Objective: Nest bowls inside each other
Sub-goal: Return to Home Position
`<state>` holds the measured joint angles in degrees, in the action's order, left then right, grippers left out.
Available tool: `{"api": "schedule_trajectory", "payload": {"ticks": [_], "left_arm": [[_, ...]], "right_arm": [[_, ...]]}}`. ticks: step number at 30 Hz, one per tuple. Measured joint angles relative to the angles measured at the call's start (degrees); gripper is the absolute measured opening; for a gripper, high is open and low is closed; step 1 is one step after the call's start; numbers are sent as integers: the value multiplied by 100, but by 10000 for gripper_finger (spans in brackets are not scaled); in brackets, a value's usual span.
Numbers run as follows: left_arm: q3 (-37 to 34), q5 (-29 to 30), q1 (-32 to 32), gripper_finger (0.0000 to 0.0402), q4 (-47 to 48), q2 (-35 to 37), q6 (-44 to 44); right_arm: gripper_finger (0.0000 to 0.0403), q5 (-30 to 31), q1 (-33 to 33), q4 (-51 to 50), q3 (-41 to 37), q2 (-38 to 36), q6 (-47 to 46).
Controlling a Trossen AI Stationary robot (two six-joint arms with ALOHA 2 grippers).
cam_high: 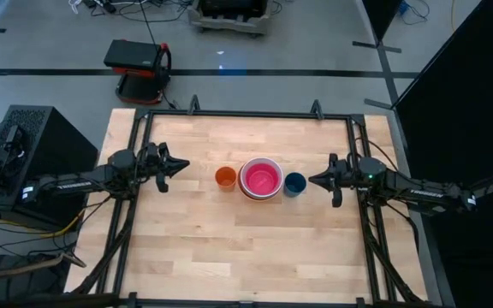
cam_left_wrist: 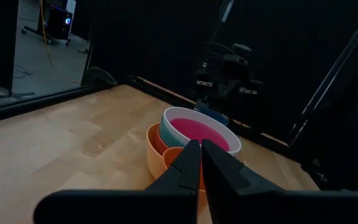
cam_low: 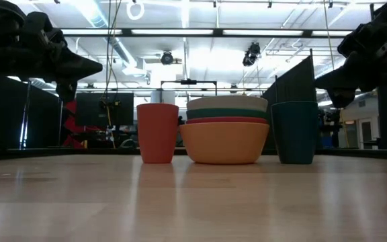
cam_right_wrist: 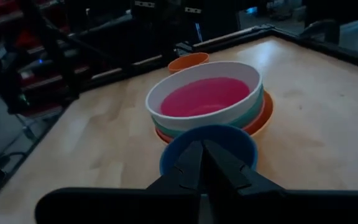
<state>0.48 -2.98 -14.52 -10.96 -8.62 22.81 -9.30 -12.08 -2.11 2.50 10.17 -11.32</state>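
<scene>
Stacked bowls (cam_high: 260,179) between orange cup (cam_high: 225,178) and blue cup (cam_high: 294,183); left gripper (cam_high: 184,164), right gripper (cam_high: 312,180) pinched empty. A low swing could topple either cup.

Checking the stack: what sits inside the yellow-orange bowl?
Nested in the yellow-orange bowl: red-orange bowl, teal bowl, white bowl, then pink bowl innermost. Their lower walls and anything under the pink bowl are covered.

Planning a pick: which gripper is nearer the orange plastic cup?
Left. The left gripper hangs beside the orange cup; the right gripper is beyond the nested plastic bowls and dark blue cup.
</scene>
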Motion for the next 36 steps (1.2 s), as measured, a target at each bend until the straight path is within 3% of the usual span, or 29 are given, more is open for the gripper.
{"api": "schedule_trajectory", "payload": {"ticks": [36], "left_arm": [[-3, -5, 0, 1, 0, 0, 0]], "right_arm": [[0, 0, 0, 26, 0, 0, -191]]}}
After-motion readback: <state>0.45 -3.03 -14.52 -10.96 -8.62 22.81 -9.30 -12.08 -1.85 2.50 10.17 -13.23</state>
